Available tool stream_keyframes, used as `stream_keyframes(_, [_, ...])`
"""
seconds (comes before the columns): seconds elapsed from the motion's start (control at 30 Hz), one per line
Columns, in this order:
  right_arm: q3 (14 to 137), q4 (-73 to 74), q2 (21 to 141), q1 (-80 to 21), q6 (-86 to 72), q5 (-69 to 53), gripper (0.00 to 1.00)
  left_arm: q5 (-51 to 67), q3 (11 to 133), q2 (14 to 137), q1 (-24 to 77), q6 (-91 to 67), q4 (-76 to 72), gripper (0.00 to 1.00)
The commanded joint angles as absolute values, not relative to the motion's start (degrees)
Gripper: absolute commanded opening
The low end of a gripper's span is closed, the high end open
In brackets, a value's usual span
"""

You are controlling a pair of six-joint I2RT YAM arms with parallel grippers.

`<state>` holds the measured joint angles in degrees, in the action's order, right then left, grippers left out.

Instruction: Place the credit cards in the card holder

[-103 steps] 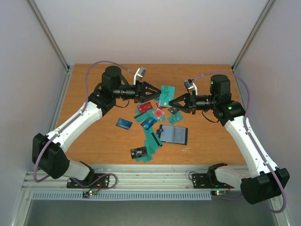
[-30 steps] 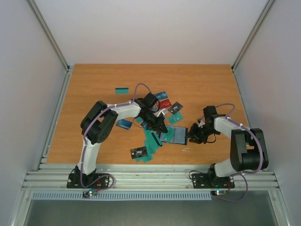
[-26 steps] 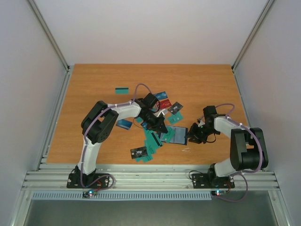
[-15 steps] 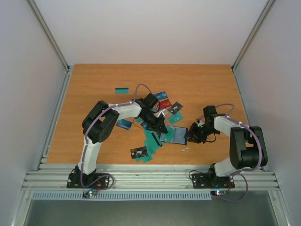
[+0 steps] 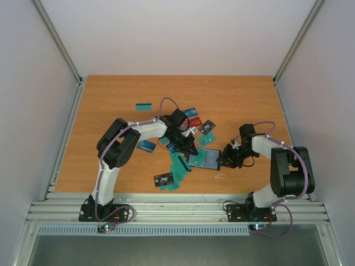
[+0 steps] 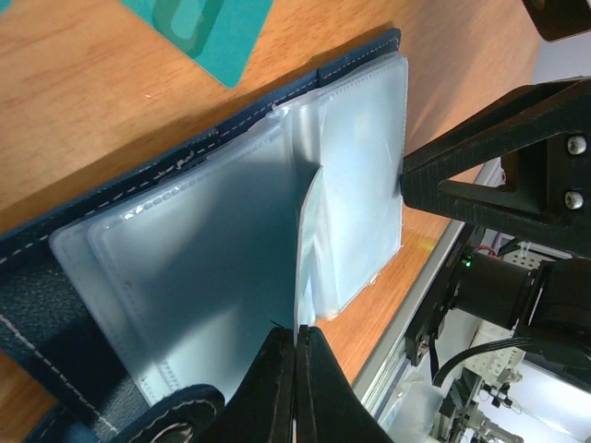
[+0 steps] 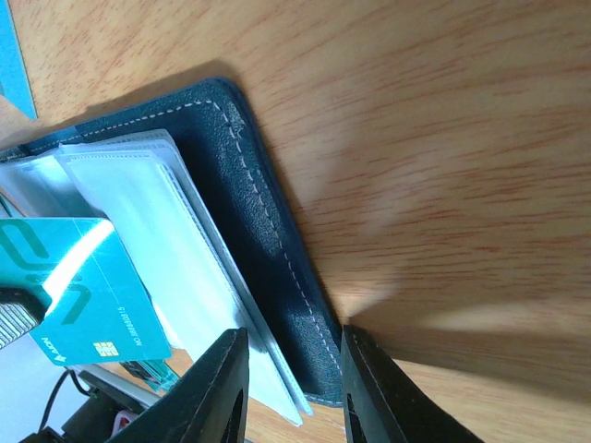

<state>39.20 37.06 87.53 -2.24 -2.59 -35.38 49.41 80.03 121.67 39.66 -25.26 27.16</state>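
Note:
The card holder [image 5: 207,159] lies open on the table, navy cover [image 7: 268,231] down and clear sleeves [image 6: 203,249] up. My left gripper [image 5: 191,150] hangs low over its left half, shut on a teal credit card [image 7: 83,286] that stands edge-on above the sleeves. My right gripper [image 5: 223,160] sits at the holder's right edge. Its jaws [image 7: 291,346] stand apart, one finger over the sleeves and the other at the cover's rim on the wood. Other credit cards [image 5: 178,166] lie scattered to the left of the holder and behind it.
One teal card [image 5: 144,105] lies alone at the back left. A blue card [image 5: 147,146] lies by the left forearm and a dark one [image 5: 163,179] near the front edge. Red and blue cards [image 5: 193,119] sit behind the left gripper. The metal rail [image 5: 177,208] borders the front.
The right gripper has come down and toward the front, onto the holder's right edge. The left gripper has come down with its card.

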Motion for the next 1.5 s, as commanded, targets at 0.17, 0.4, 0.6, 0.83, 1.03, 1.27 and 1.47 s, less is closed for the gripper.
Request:
stream_keyframes(0.17, [39.7,36.9,89.1,-2.1,-0.9,-34.3,0.30,46.6,80.6,121.4,39.8,-25.5,25.9,0.00])
stream_keyframes(0.4, [39.6,37.0,89.1,-2.1,-0.9,-34.8,0.30,45.5,79.8,120.7,39.9,-26.1,25.2,0.00])
stream_keyframes(0.6, [39.4,37.0,88.9,-2.1,-1.0,-35.0,0.30,45.0,79.1,120.2,40.2,-26.6,24.5,0.00])
stream_keyframes(0.83, [39.1,37.0,88.6,-2.1,-0.9,-35.1,0.30,43.5,79.4,119.6,40.2,-27.1,25.0,0.00])
stream_keyframes(1.03, [39.0,37.1,88.3,-2.1,-1.0,-35.2,0.30,43.4,79.1,119.5,40.4,-27.3,24.9,0.00])
stream_keyframes(1.27, [39.0,36.7,88.3,-2.1,-0.9,-35.7,0.30,42.7,80.4,119.7,40.8,-26.6,27.3,0.00])
stream_keyframes(1.47, [38.9,36.1,88.5,-2.1,-0.9,-36.3,0.30,44.3,81.4,121.0,41.9,-26.1,27.8,0.00])
